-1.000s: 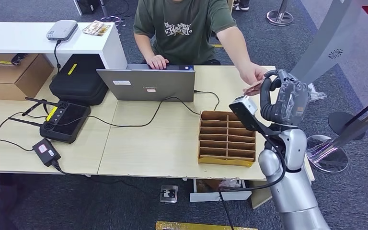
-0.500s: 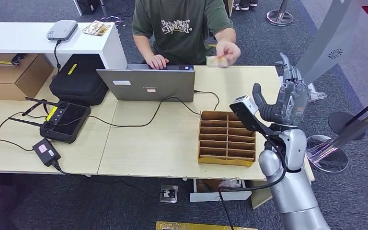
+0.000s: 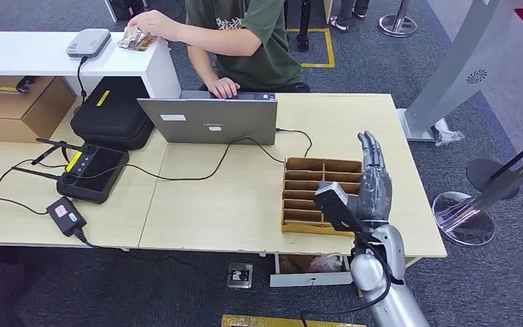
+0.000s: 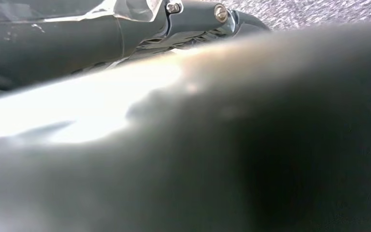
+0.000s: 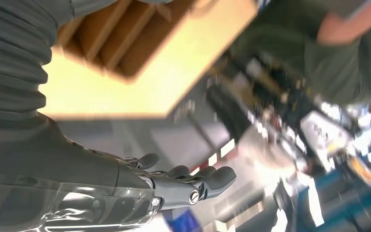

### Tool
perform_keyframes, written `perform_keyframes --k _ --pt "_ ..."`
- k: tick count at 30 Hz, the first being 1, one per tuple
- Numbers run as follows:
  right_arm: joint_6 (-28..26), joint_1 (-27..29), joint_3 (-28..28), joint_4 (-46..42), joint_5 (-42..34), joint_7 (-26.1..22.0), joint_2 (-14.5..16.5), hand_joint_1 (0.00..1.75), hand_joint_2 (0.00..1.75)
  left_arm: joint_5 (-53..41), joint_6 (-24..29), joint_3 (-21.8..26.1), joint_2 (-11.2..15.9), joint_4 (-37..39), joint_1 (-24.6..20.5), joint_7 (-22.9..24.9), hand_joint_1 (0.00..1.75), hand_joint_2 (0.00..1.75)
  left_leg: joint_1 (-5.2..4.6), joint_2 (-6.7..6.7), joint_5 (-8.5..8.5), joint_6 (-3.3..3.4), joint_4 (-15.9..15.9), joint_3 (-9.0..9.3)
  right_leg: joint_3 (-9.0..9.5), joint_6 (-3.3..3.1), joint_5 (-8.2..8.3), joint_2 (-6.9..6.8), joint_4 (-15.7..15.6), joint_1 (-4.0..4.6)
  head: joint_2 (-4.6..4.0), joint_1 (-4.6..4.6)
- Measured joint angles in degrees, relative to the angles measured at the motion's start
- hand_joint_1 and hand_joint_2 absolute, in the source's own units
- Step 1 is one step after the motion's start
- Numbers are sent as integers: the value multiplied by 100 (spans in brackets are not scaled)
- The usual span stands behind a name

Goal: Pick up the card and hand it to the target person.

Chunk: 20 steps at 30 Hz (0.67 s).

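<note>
My right hand (image 3: 374,178) stands open with straight fingers and holds nothing, low over the right end of the cardboard slot box (image 3: 317,194). The right wrist view has the same empty fingers (image 5: 200,183) against a blurred background, with the slot box (image 5: 111,43) behind them. The person (image 3: 252,34) across the table reaches one hand (image 3: 151,24) to a small pile of cards (image 3: 135,41) on the white shelf (image 3: 27,54) at the far left; I cannot pick out the single card there. Part of my left hand (image 4: 193,14) appears in the blurred left wrist view.
A grey laptop (image 3: 208,119) stands open on the wooden table (image 3: 211,211), cables running from it. A black case (image 3: 112,112), a remote controller (image 3: 92,170) and a small power brick (image 3: 65,214) lie at the left. A grey pillar (image 3: 456,68) stands to the right.
The person took the card from my raised right hand and carried it left to the white shelf. My right hand opened and dropped down beside the slot box.
</note>
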Motion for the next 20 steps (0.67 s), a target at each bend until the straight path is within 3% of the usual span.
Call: perform_keyframes --k 4,9,20 --pt "849 345 17 16 -1338 -590 262 0 175 -15 9 0 -2 0 0 53 0 0 0 0 0 0 0 0 0 0 0 0 0 0 0 -1" --pt "1565 527 17 17 -2171 -732 508 0 175 -56 8 -18 -4 0 -6 62 0 0 0 1 0 0 -1 2 0 0 0 2 0 0 0 -1" --pt "1787 918 17 -105 -2540 -881 757 0 175 -136 -66 -101 -4 0 -5 80 0 0 -1 1 0 0 0 2 0 0 0 2 0 -1 0 0"
